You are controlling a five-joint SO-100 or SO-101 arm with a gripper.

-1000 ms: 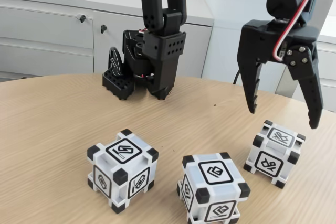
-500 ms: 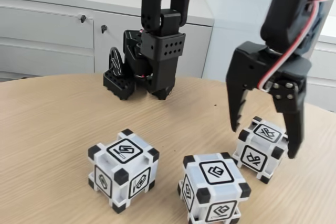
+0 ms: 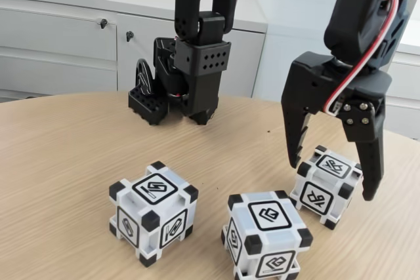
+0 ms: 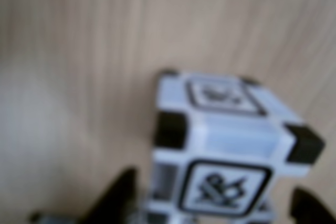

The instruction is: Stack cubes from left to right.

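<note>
Wrist view is blurry: black finger tips cut off at bottom edge, either side of white plastic cube w/ black corners. Fixed view: black two-finger gripper spread wide, straddling that rightmost cube on wooden table. Middle cube just beside; left cube apart.

Three cubes and one gripper on the wooden table.

Three white plastic cubes with black corner blocks and black-framed glyph faces stand in the fixed view: one near left, one near centre, one farther right. One black two-finger gripper hangs over the right cube. Two keyholes mark the far white cabinet doors.
</note>
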